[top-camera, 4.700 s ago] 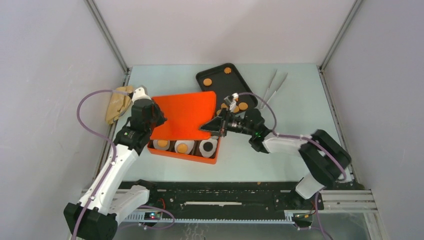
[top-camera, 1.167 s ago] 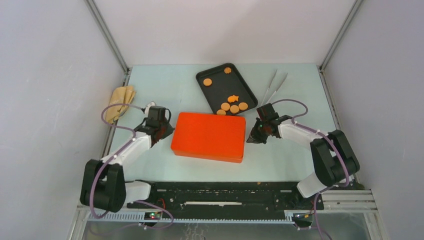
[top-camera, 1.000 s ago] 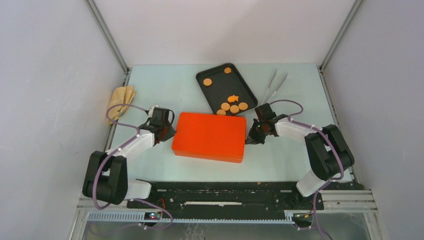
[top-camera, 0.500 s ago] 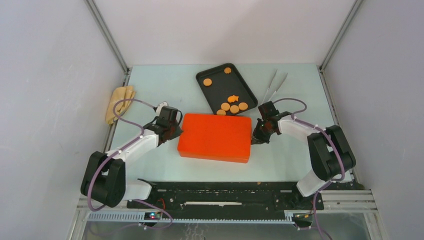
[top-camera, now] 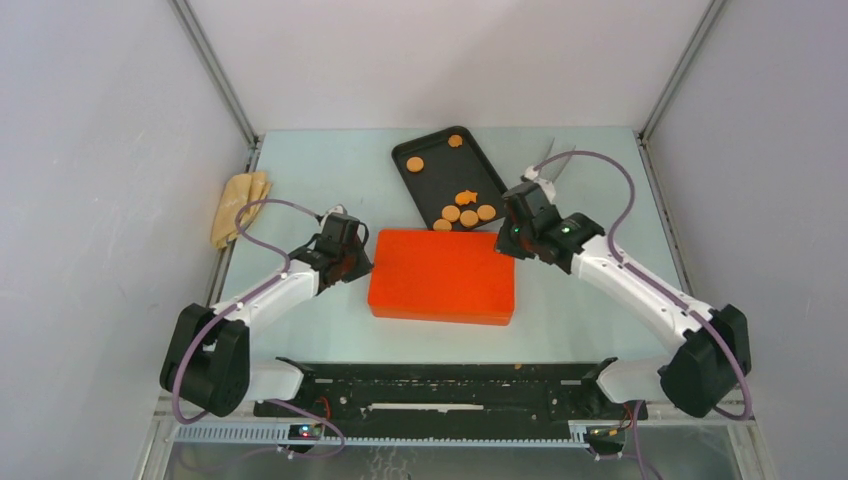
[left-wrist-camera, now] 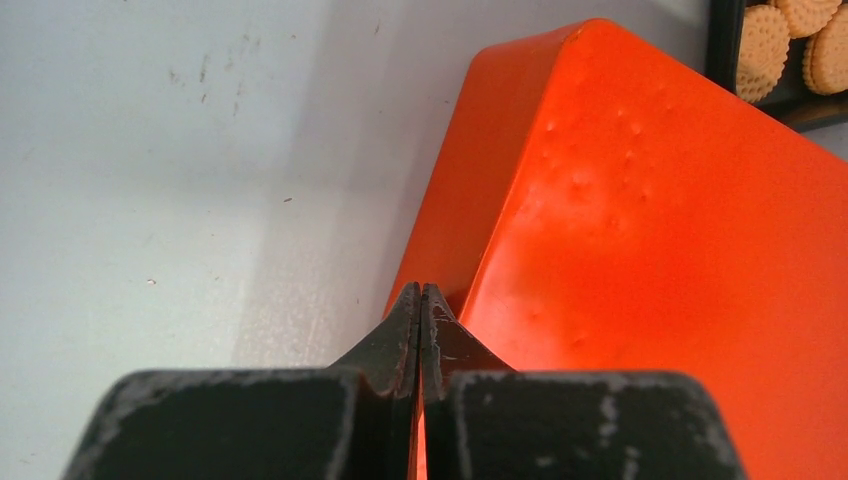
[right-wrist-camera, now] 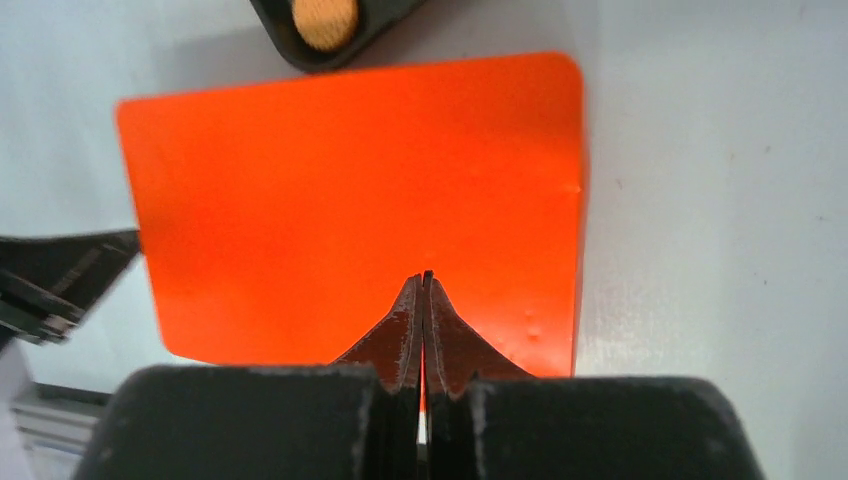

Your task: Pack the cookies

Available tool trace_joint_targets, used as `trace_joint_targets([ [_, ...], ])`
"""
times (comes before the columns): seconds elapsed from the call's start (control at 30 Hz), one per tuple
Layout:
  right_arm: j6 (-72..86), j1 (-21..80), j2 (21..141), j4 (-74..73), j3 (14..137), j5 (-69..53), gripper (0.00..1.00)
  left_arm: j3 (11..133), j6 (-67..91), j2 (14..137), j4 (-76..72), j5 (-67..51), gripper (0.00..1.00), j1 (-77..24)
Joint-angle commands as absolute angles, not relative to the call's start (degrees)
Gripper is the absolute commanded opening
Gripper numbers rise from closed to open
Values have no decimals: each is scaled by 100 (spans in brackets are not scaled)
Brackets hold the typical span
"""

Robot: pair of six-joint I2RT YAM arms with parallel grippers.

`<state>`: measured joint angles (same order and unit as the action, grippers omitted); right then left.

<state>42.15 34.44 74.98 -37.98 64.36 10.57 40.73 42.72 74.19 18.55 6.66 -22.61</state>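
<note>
Wrist views showed both jaws pressed together by the orange box point(left-wrist-camera: 640, 260); only overhead showed the fish-shaped cookie point(top-camera: 466, 197).

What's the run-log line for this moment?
orange box: lid closed | left end effector: shut, tips at box's left side | right end effector: shut, above box | cookies: several on black tray

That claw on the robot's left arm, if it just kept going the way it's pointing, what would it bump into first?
The left gripper, shut, points straight at the side wall of the closed orange box, so that comes first. Its tips seem right against it, though contact is unclear.
</note>
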Motion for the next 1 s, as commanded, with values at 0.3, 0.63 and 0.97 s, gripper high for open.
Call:
trace_joint_targets([
  [0.3, 4565, 4281, 8295, -4000, 5224, 930, 0, 4295, 4343, 7394, 1568, 375, 0, -2340],
  [0.63, 4139, 4263, 7899, -3977, 6118, 1390, 0, 4293, 4188, 6753, 1967, 1099, 0, -2352],
  [0.97, 3637, 4283, 7550, -3899, 6612, 2125, 25, 4042, 3765, 5101, 1895, 1914, 10, -2448],
])
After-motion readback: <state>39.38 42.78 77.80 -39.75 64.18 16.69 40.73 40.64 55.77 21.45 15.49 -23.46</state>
